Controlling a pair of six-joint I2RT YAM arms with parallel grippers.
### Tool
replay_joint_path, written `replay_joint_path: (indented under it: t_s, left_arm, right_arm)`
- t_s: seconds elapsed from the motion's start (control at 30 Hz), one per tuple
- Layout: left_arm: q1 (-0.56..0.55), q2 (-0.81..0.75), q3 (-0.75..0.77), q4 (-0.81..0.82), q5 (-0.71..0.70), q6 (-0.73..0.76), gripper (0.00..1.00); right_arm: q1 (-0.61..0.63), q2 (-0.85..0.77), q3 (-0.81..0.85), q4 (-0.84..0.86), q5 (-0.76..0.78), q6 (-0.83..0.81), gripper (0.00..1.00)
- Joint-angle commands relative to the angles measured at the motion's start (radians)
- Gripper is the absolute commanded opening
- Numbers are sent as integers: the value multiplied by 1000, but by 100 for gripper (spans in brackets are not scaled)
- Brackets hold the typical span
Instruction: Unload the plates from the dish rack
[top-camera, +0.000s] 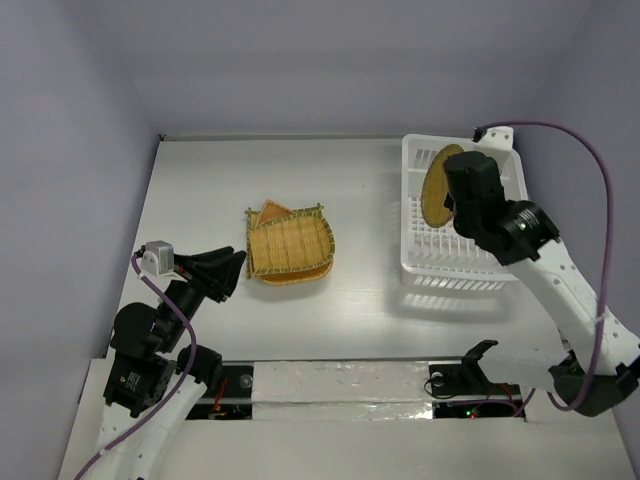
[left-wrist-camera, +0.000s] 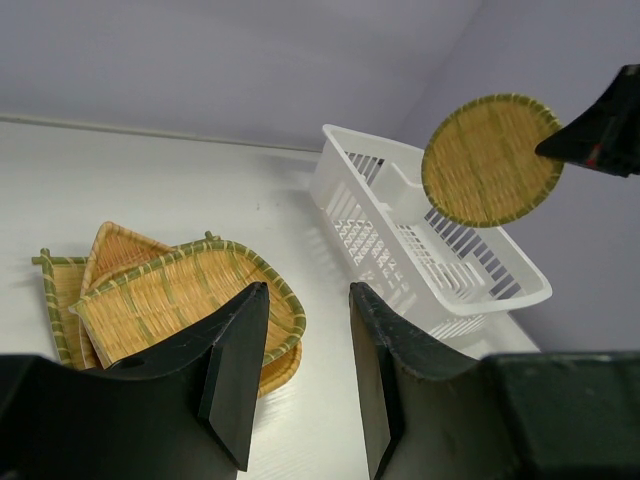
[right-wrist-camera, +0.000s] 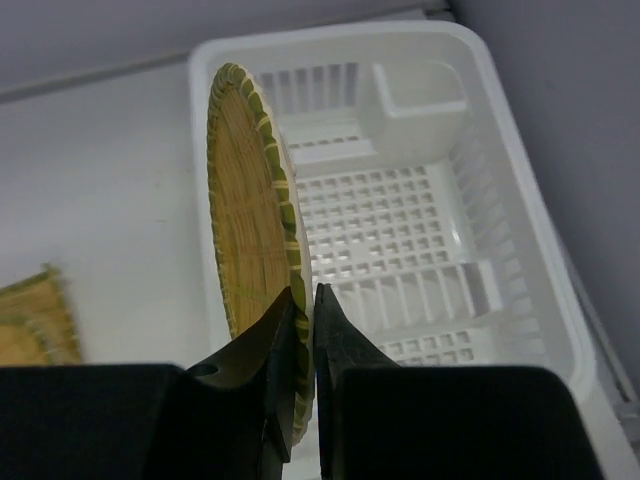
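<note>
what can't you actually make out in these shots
Plate stack, top view: the top one covers the rest, so the count is unclear.
Round plate, right wrist view: its lower rim is hidden by the right pincer.
Dish rack, top view: its right part sits behind the right arm.
Left wrist view: the left pincer blocks the stack's near edge.

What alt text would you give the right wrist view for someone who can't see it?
The right end effector pinches the rim of a round woven plate, held on edge above the white dish rack. More woven plates lie at the left edge.
</note>
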Motion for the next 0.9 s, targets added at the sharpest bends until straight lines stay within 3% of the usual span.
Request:
replay_joint_path:
  t_s: [0.0, 0.2, 0.33, 0.43, 0.87]
  left_arm:
    - [0, 9, -3, 39, 7, -5, 35]
    - [0, 17, -3, 36, -1, -7, 35]
    - [0, 25, -1, 34, 1, -5, 35]
    - [0, 26, -1, 36, 1, -7, 35]
    - [0, 28, 0, 33, -2, -7, 35]
  right_arm:
    - [72, -72, 18, 154, -131, 20, 0]
    - [157, -36, -161, 552, -529, 194, 0]
    - [166, 41, -289, 825, -701, 329, 0]
    - [175, 110, -367, 1014, -778, 436, 0]
    - [194, 377, -451, 1226, -834, 606, 0]
